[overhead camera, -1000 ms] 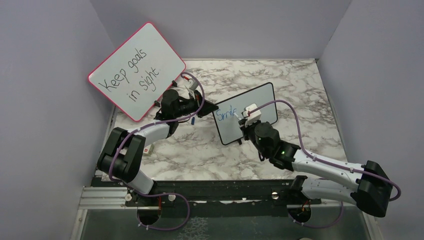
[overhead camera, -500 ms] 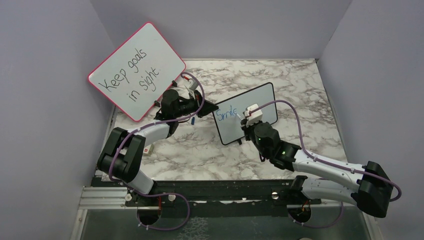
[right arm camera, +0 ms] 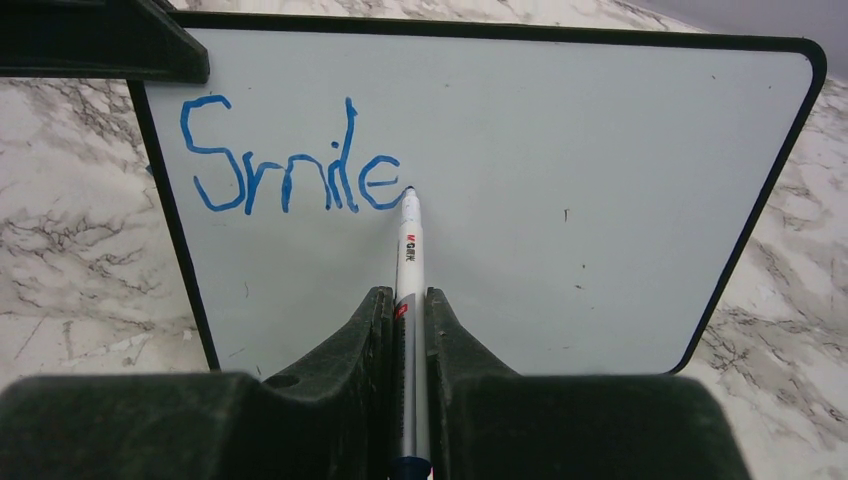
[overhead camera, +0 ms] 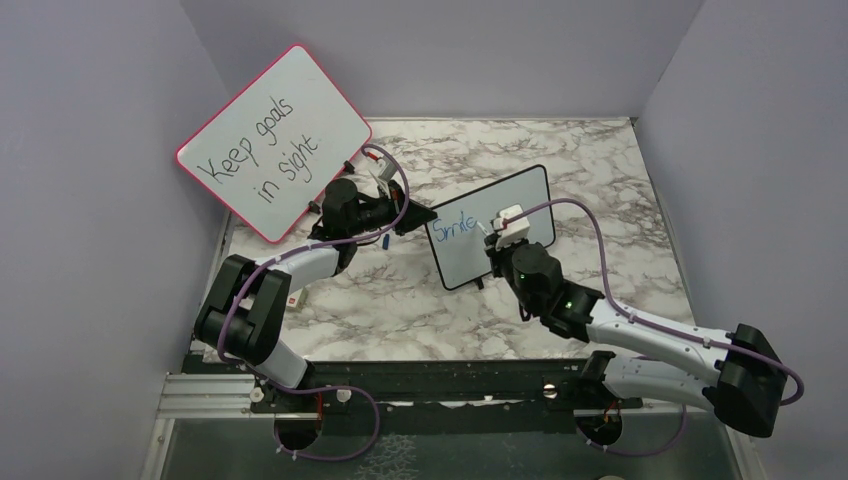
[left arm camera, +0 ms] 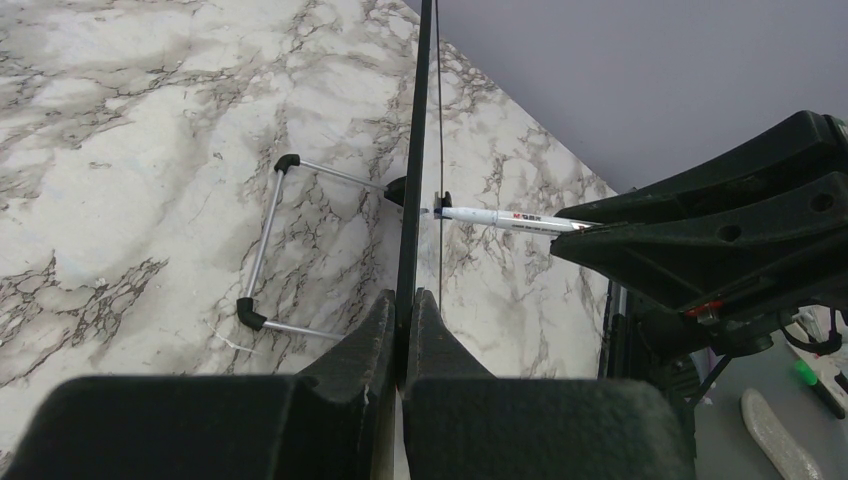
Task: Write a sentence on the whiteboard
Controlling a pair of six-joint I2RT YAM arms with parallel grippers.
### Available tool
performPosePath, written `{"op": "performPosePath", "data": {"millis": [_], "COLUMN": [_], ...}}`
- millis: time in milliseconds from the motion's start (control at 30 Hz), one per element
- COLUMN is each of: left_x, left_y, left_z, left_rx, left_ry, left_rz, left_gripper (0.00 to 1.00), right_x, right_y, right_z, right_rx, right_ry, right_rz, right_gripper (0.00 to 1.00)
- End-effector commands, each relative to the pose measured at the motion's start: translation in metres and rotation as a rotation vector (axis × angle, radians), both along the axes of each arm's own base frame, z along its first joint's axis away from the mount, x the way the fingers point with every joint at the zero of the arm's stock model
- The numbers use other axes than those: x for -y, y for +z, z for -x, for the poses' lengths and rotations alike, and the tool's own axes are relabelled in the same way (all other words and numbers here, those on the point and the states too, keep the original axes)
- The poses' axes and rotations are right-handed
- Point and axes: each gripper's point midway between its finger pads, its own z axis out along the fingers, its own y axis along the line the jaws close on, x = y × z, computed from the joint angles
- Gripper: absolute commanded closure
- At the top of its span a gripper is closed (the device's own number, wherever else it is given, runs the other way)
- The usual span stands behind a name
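Note:
The small black-framed whiteboard [overhead camera: 522, 200] stands upright mid-table, and my left gripper [overhead camera: 420, 220] is shut on its left edge. The left wrist view has that edge [left arm camera: 413, 180] running up from between my left gripper's [left arm camera: 403, 298] closed fingers. In blue, the sentence [right arm camera: 290, 160] reads "Smile" at the board's [right arm camera: 600, 200] upper left. My right gripper [right arm camera: 405, 295] is shut on a white marker [right arm camera: 410, 250]. The marker's tip touches the board just right of the final "e". From the left wrist, the marker [left arm camera: 505, 218] meets the board face side-on.
A larger red-framed board [overhead camera: 275, 140] reading "Keep goals in sight" leans at the back left. The small board's wire stand [left arm camera: 262, 250] rests on the marble tabletop [overhead camera: 400, 300] behind it. Grey walls [overhead camera: 740, 150] close three sides.
The right gripper has carried the marker slightly right, and the last letter "e" of "Smile" now stands finished. The left arm and board have not moved.

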Motion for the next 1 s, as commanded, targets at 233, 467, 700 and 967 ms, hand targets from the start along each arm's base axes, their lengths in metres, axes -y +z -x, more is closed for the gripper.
{"op": "performPosePath", "data": {"millis": [233, 467, 700, 967], "left_x": [0.005, 0.005, 0.005, 0.006], "left_y": [0.002, 0.002, 0.002, 0.001], "left_z": [0.008, 0.008, 0.008, 0.008], "left_rx": [-0.005, -0.003, -0.003, -0.009], "left_ry": [-0.045, -0.045, -0.045, -0.046], "left_rz": [-0.007, -0.008, -0.008, -0.008], "left_gripper": [1.00, 1.00, 1.00, 1.00], "right_x": [0.014, 0.012, 0.013, 0.015], "right_y": [0.019, 0.013, 0.012, 0.011], "right_z": [0.000, -0.002, -0.003, -0.004], "right_rx": [0.040, 0.024, 0.020, 0.017], "right_ry": [-0.046, -0.045, -0.050, -0.057], "right_rz": [-0.051, -0.042, -0.040, -0.036], "right_gripper": [0.99, 0.99, 0.99, 0.99]}}
